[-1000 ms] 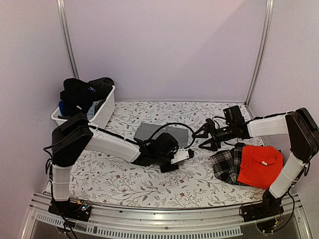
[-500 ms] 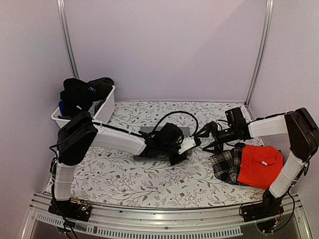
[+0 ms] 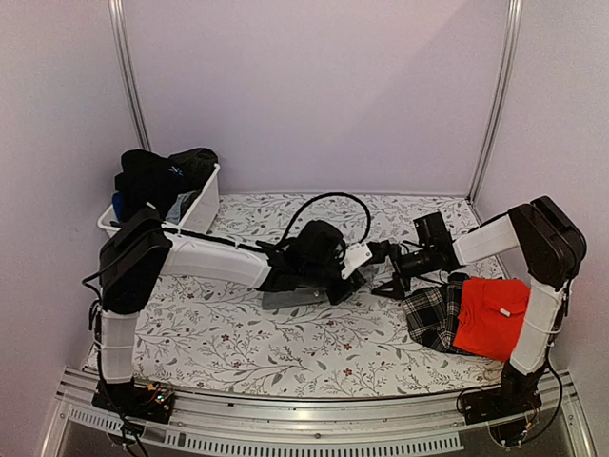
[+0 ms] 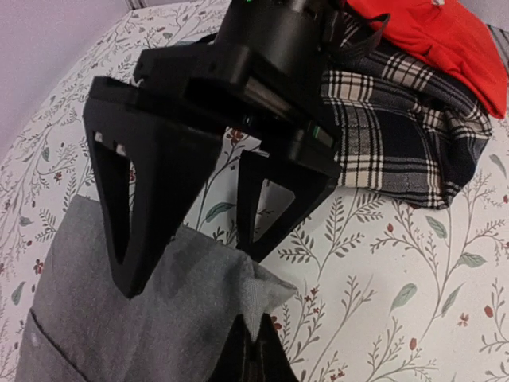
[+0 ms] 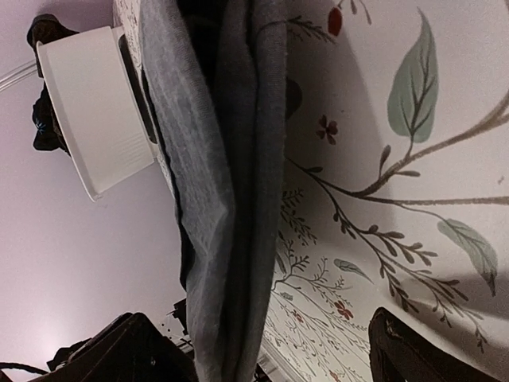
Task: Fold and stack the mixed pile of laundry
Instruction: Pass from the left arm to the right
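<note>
Compared with a second ago, we see the left end effector (image 4: 253,352) has swung away from the near side toward the right arm and gone from half open to closed, pinching a raised corner of the grey shirt (image 4: 119,334). The right end effector (image 3: 381,271) has lowered and stands with its fingers spread wide on either side of that corner, holding nothing. The shirt, which lay flat and plainly visible in the middle of the bench (image 3: 238,343), is now mostly hidden under the left arm, with only a strip showing on the near side. Its long axis runs left to right across the bench, and the lifted corner points toward the right arm; from the right wrist we see its folded layers edge-on. The red shirt (image 3: 493,317) lies on the plaid cloth (image 3: 433,314) at the bench's right, unmoved. Dark garments (image 3: 162,171) fill the white tub (image 3: 195,214) at far left; a small pale mark on them is too small to read.
</note>
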Robot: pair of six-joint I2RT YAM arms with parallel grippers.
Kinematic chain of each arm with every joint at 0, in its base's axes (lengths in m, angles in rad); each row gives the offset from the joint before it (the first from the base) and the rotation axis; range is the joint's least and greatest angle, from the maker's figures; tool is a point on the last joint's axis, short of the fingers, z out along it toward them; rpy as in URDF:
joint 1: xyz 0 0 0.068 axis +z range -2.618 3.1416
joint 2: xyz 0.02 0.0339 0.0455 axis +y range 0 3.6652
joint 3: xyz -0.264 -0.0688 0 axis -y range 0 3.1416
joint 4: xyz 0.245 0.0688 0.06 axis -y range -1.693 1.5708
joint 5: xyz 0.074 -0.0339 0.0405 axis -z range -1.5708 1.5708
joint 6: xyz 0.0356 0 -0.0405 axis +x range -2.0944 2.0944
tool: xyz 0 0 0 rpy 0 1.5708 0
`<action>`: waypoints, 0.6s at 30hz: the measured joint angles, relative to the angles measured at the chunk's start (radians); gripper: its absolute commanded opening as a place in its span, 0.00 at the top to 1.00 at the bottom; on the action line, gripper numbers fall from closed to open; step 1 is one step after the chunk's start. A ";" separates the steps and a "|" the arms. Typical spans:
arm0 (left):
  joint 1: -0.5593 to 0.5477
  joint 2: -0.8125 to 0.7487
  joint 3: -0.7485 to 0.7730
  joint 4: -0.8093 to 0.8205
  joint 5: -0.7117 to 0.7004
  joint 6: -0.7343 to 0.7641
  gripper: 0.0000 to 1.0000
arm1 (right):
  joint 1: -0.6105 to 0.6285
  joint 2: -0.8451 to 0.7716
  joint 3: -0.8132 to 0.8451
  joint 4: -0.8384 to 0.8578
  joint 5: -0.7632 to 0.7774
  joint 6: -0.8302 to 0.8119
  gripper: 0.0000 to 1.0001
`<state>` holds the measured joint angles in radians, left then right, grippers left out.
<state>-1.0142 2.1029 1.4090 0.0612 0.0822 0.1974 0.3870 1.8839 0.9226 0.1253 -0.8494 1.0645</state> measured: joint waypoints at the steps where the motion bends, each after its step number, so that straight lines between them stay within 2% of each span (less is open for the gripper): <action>1: 0.001 -0.009 0.000 0.007 0.005 -0.004 1.00 | 0.005 0.014 0.008 0.010 -0.003 0.017 0.09; 6: 0.002 -0.031 0.000 0.033 0.031 -0.016 1.00 | 0.031 0.085 0.074 0.073 -0.027 0.075 0.26; 9: 0.002 -0.031 0.000 0.039 0.053 -0.019 1.00 | 0.041 0.126 0.092 0.146 -0.047 0.128 0.40; 16: 0.002 -0.031 -0.001 0.037 0.072 -0.015 1.00 | 0.046 0.198 0.098 0.209 -0.066 0.232 0.90; 17: 0.002 -0.031 -0.002 0.035 0.072 -0.015 0.97 | 0.046 0.198 0.100 0.205 -0.069 0.227 0.95; 18: 0.002 -0.031 -0.002 0.031 0.072 -0.014 0.88 | 0.047 0.198 0.107 0.190 -0.068 0.227 0.99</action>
<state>-1.0122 2.0716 1.4075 0.0921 0.1539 0.1833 0.4339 2.0815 1.0298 0.3149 -0.9176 1.2919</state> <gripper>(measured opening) 0.007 0.130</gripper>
